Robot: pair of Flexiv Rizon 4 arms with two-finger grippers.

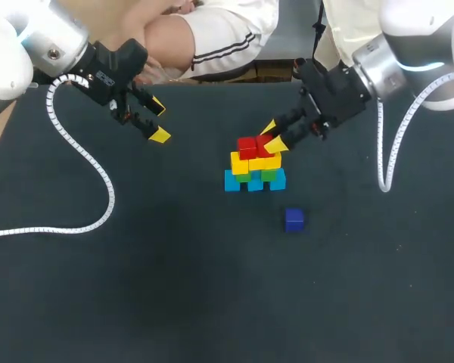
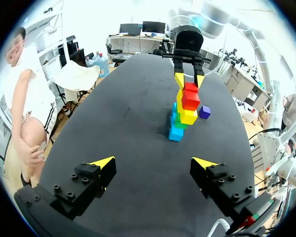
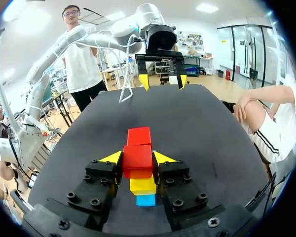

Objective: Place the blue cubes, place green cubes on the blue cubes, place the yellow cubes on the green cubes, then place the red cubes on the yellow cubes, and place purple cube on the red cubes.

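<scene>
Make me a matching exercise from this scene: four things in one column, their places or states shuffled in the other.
Things
1. purple cube
2. blue cubes
3. left gripper
4. red cube

Places or states
A. between the right gripper fingers
B. open, holding nothing
C. bottom layer of the stack
D. alone on the table, beside the stack

Pairs: 1-D, 2-C, 3-B, 4-A

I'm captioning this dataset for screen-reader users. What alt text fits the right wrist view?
The right hand, two black fingers with yellow tips, is shut on a red cube, with a second red cube just ahead and a yellow cube and blue cube stacked below. Across the dark table, the open left hand hangs above the surface.
</scene>
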